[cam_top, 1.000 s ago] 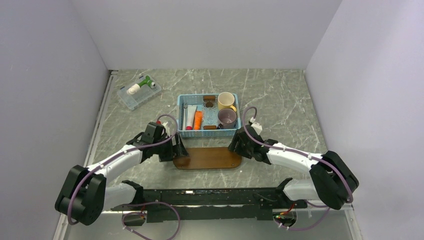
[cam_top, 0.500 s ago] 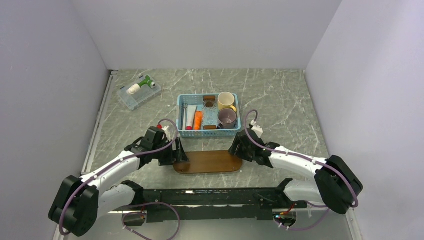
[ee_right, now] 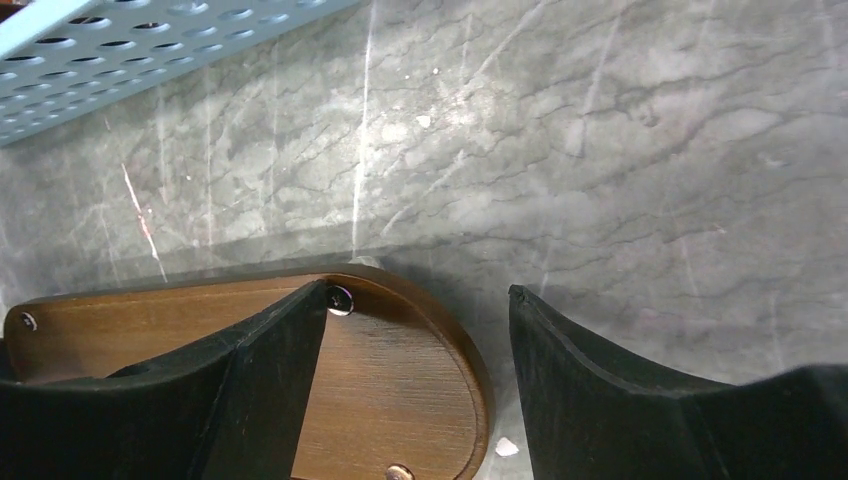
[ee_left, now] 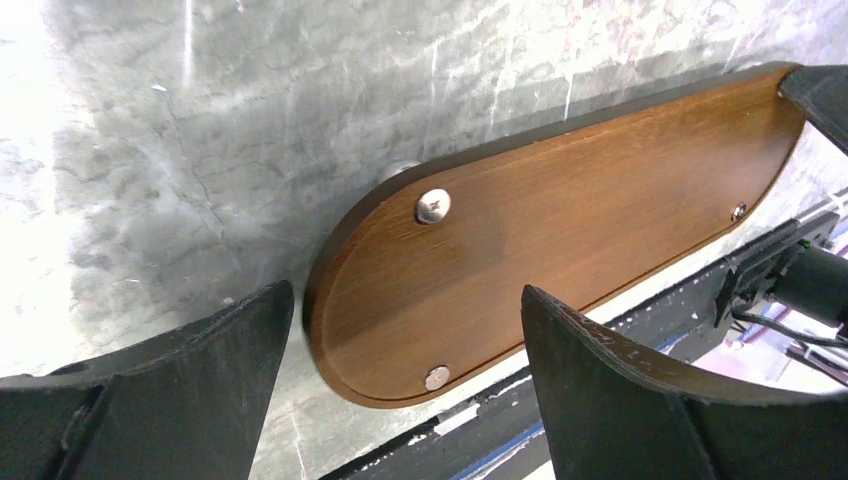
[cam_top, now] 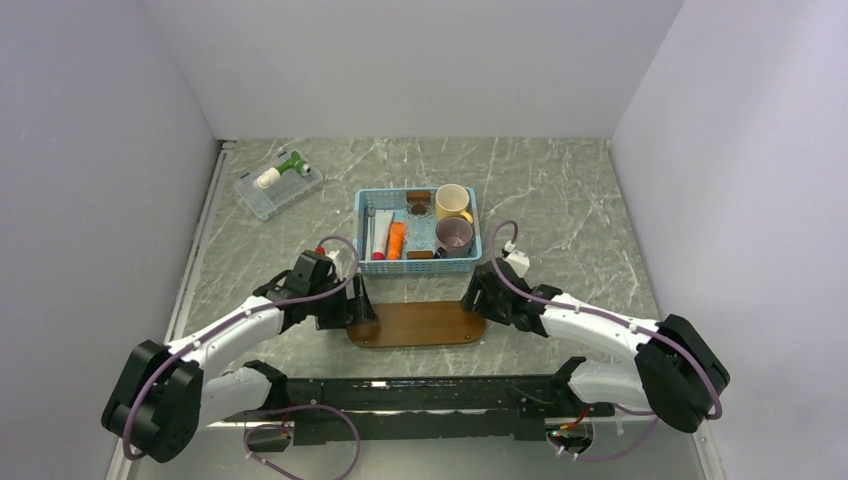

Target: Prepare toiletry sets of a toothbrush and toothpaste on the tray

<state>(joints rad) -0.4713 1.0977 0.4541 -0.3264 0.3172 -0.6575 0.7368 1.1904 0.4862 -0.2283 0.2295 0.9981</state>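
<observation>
The dark-brown tray (cam_top: pixel 415 322) lies flat on the marble table, in front of the basket and bare on top. My left gripper (cam_top: pixel 356 310) is open at its left rounded end. In the left wrist view my gripper (ee_left: pixel 405 292) straddles that end of the tray (ee_left: pixel 560 230). My right gripper (cam_top: pixel 478 300) is open at the tray's right end. In the right wrist view my gripper (ee_right: pixel 418 290) has one finger over the tray (ee_right: pixel 390 390) and one beside it. The orange toothpaste (cam_top: pixel 397 240) and a thin pale toothbrush (cam_top: pixel 369 233) lie in the basket.
The light-blue basket (cam_top: pixel 417 265) also holds a white tube, a yellow mug (cam_top: pixel 452 200) and a purple mug (cam_top: pixel 455 236). A clear plastic box (cam_top: pixel 278 182) with a green and white item sits at the back left. A black rail (cam_top: pixel 420 392) runs along the near edge.
Both grippers have shifted slightly toward the near edge at the tray's ends. The tray has moved a little nearer. Both grippers stay open.
</observation>
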